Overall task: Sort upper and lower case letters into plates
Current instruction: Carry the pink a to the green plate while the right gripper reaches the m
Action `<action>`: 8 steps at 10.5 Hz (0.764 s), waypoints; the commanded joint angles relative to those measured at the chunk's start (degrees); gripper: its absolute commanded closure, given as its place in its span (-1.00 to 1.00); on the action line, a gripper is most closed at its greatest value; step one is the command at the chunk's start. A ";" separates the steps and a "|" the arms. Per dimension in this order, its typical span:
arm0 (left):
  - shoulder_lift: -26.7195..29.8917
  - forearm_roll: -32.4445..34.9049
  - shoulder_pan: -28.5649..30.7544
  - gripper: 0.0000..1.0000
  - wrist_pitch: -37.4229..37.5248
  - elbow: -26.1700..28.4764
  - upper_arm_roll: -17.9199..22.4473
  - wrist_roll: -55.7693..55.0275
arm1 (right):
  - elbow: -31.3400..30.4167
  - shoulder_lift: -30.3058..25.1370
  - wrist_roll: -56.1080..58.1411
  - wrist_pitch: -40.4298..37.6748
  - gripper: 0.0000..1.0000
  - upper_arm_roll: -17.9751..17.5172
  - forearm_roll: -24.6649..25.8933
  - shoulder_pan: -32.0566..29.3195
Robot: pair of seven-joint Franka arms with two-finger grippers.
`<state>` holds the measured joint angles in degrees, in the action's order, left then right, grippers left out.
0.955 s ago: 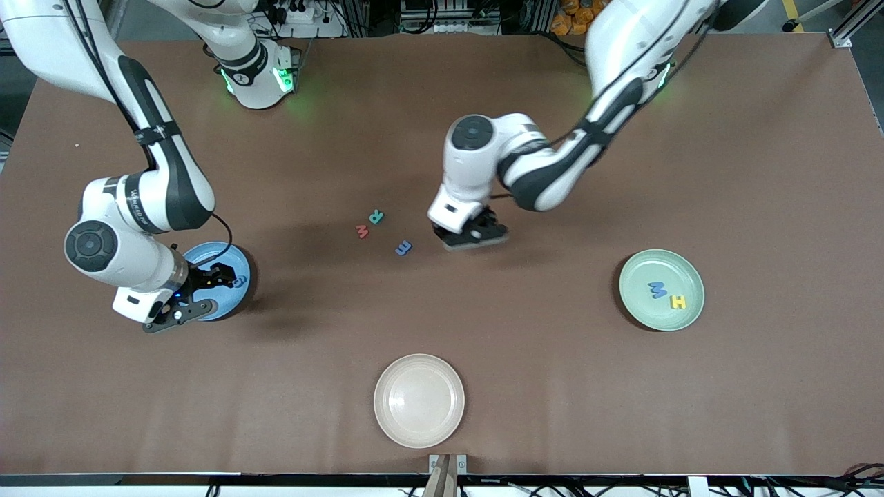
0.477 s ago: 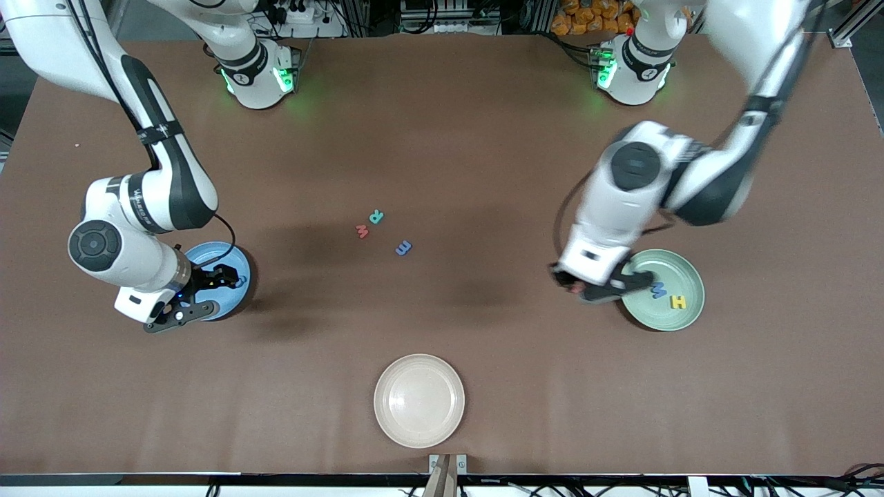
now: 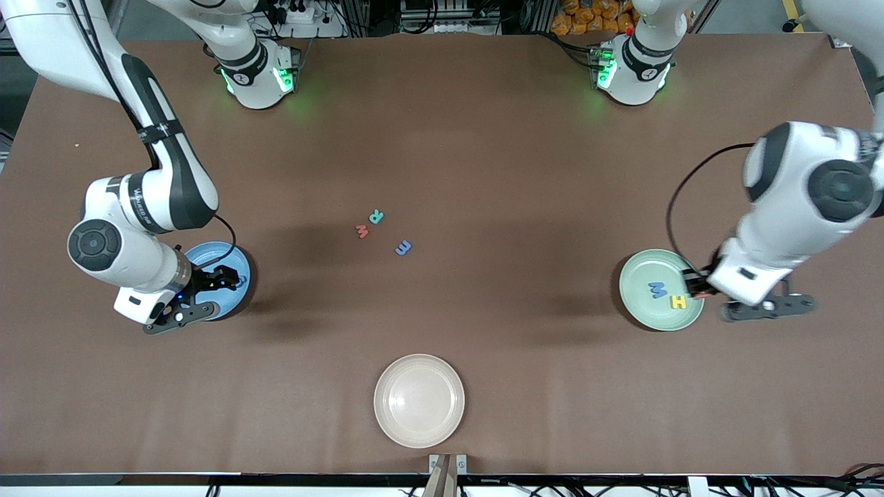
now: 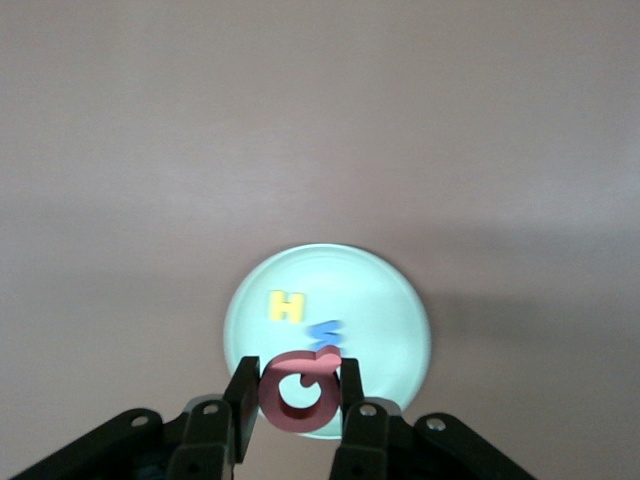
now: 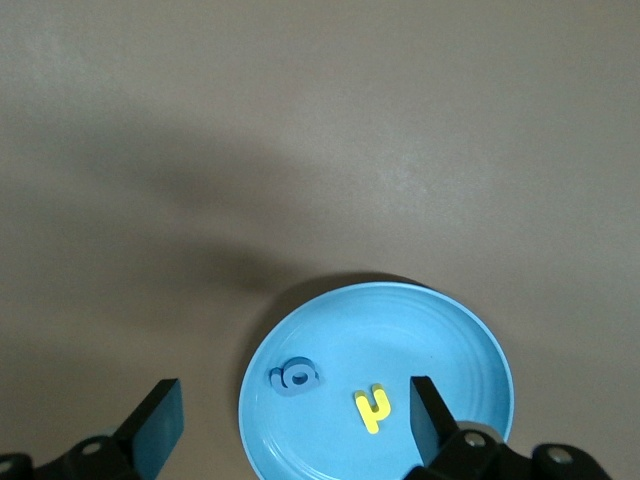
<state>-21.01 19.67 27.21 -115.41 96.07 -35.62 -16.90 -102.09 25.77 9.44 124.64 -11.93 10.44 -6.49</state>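
3 loose letters lie near the middle of the tabletop (image 3: 483,138): a teal R (image 3: 376,216), a red letter (image 3: 361,231) just beside it and a blue letter (image 3: 403,247) nearer the front camera. Your left gripper (image 4: 298,392) hangs over the rim of the mint green plate (image 3: 639,304), by the left arm's end of the table, pinching a red letter Q (image 4: 296,390); that plate holds a blue M (image 3: 657,289) and a yellow H (image 3: 679,301). Your right gripper (image 5: 290,415) hovers over the blue plate (image 5: 440,330) at the right arm's end, fingers spread wide and holding nothing; a blue letter (image 5: 295,377) and a yellow letter (image 5: 371,408) lie in it. 1 cream plate (image 3: 419,400) sits near the front edge.
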 commanded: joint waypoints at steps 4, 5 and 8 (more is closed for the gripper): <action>-2.35 -3.58 11.80 1.00 0.98 1.22 -0.95 16.54 | 3.83 3.58 -11.61 -0.37 -1.00 -0.02 0.11 5.33; -3.85 -3.58 12.86 1.00 0.98 1.31 -0.95 16.90 | 4.53 4.37 -15.47 -0.28 -1.00 -0.02 0.11 7.26; -8.68 -2.97 13.84 1.00 -1.12 0.87 -0.68 17.87 | 6.55 6.31 -29.87 -0.37 -1.00 -0.02 0.11 13.50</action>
<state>-27.61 17.44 40.55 -115.48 97.59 -35.58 -0.13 -98.27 30.31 -13.99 124.95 -12.09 10.36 4.51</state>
